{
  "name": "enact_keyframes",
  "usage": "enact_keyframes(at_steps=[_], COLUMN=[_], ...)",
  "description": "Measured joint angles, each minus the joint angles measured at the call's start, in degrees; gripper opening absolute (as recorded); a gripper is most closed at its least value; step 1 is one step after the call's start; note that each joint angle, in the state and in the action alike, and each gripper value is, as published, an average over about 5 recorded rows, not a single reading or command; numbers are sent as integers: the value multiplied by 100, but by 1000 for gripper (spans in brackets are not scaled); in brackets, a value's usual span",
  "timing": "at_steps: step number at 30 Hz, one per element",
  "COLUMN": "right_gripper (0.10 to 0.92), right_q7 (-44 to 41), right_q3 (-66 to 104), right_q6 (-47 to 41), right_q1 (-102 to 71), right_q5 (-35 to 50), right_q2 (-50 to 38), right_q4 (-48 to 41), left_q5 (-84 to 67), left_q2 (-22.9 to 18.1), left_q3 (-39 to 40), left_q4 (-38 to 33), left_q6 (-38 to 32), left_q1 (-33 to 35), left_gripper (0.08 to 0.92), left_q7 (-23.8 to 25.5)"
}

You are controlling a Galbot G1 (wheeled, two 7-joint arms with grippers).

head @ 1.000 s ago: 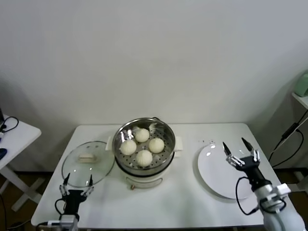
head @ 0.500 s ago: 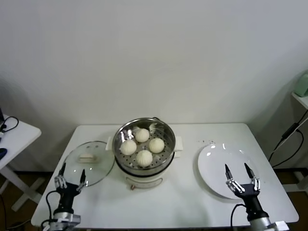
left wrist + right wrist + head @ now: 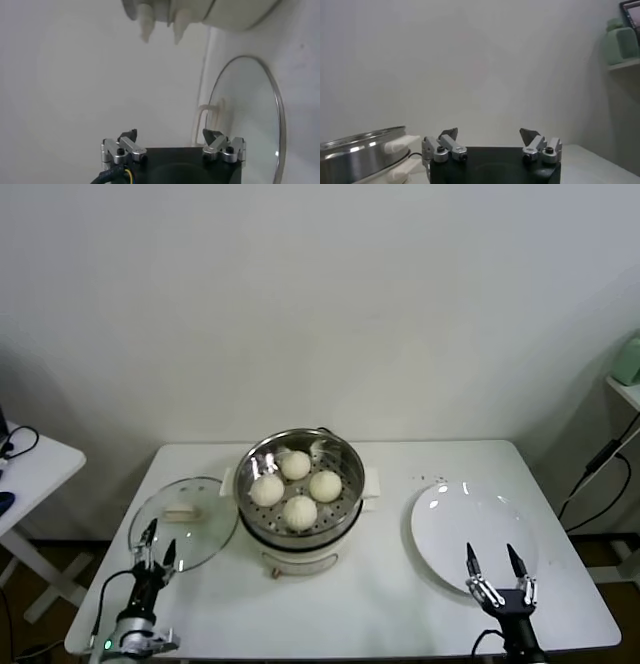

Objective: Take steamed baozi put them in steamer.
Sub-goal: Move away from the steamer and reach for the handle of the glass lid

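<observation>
Head view: the steamer (image 3: 300, 489) stands at the centre of the worktop (image 3: 390, 584), with all four steamed baozi (image 3: 299, 511) resting on its perforated tray, so the loading looks finished. The glass lid (image 3: 180, 521) lies flat at the steamer's 9 o'clock, touching or nearly touching its side. The white plate (image 3: 468, 536) lies bare at 3 o'clock. The left end effector (image 3: 155, 546) hangs at the worktop's near edge, at about 7 o'clock from the steamer, fingers spread and holding nothing. The right end effector (image 3: 497, 572) hangs at 5 o'clock, over the plate's near rim, likewise released.

Left wrist view: the lid sits close ahead of the spread fingers, so a careless forward swing could strike it and push it against the steamer.

Right wrist view: the steamer shows off to one side, with open room ahead.
</observation>
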Motion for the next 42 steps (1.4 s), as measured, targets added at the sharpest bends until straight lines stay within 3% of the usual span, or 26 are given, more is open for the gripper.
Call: enact_keyframes(at_steps=[18, 42], right_gripper=[823, 823], right_q7=[17, -18], right_q3=[-45, -12], right_q6=[266, 373], right_q1=[-104, -282], right_q5=[54, 47], right_q2=[68, 143], right_q4=[-65, 64], left_q5=[550, 788], left_q2=[167, 218], left_q3=[359, 551], left_q4=[313, 1008], left_q6=[621, 816], left_q1=[-584, -1398], left_gripper=[823, 823], left_q7=[627, 604])
